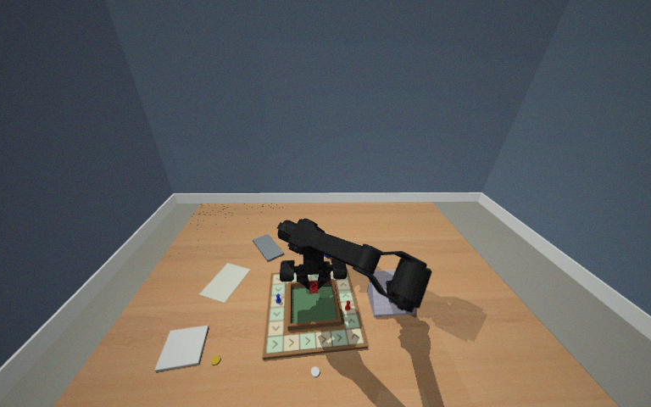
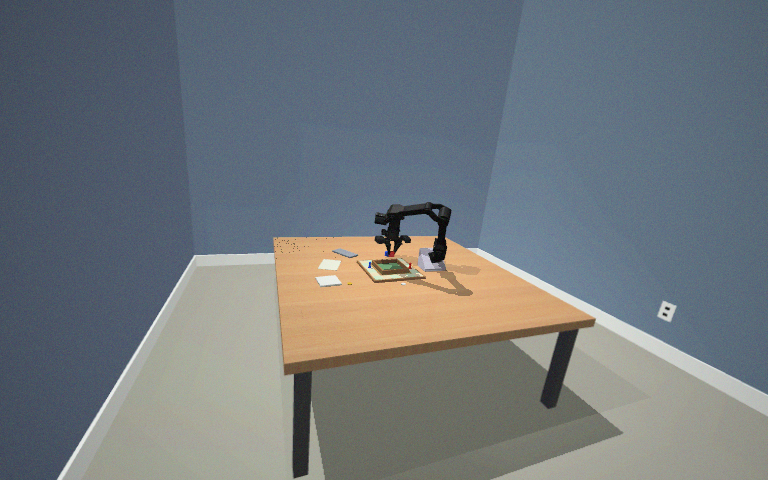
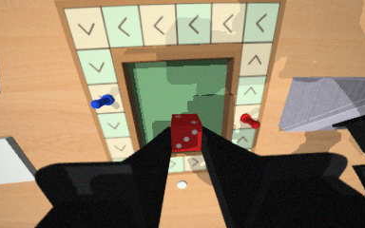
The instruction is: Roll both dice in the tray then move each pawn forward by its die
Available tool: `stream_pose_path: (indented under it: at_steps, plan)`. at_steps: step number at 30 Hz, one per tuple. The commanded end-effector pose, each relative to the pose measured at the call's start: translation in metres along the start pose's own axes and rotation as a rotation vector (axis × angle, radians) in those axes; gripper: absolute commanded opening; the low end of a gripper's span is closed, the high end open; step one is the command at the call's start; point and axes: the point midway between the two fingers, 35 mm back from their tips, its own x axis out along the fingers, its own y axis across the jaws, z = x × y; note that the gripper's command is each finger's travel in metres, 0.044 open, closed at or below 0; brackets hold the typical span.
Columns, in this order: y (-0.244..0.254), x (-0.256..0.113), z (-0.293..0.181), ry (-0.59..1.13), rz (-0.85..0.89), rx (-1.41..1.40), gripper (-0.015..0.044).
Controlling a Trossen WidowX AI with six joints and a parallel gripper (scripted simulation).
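My gripper [image 1: 314, 286] [image 3: 184, 130] is shut on the red die [image 1: 314, 288] [image 3: 186, 134] [image 2: 391, 253] and holds it above the tray [image 1: 314, 325] [image 3: 181, 53], whose green floor shows no die. The blue die [image 1: 326, 255] [image 2: 386, 253] is behind the board, mostly hidden by the arm in the top view. The blue pawn [image 1: 278, 298] [image 2: 370, 265] [image 3: 103, 101] stands on the board's left column, where arrows point toward the top camera. The red pawn [image 1: 347, 305] [image 2: 410, 265] [image 3: 250, 121] stands on the right column, where arrows point away from it.
A lilac block [image 1: 381, 302] [image 3: 323, 104] is right of the board, by the arm's base. A grey slab [image 1: 268, 247], a cream sheet [image 1: 225, 282], a white slab [image 1: 182, 348] and a yellow disc [image 1: 215, 359] lie to the left. A white disc [image 1: 314, 371] lies in front.
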Motion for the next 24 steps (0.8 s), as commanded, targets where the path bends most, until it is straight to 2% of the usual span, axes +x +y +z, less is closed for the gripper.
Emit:
stream_pose_path:
  at_steps: [1,12,24]
  plan:
    - [-0.004,0.005,-0.001,-0.080,-0.040,0.001,0.0000]
    - [-0.010,0.013,0.002,-0.434,-0.104,0.002,0.0000]
    - [-0.010,0.015,0.002,-0.805,-0.002,0.007,0.0000]
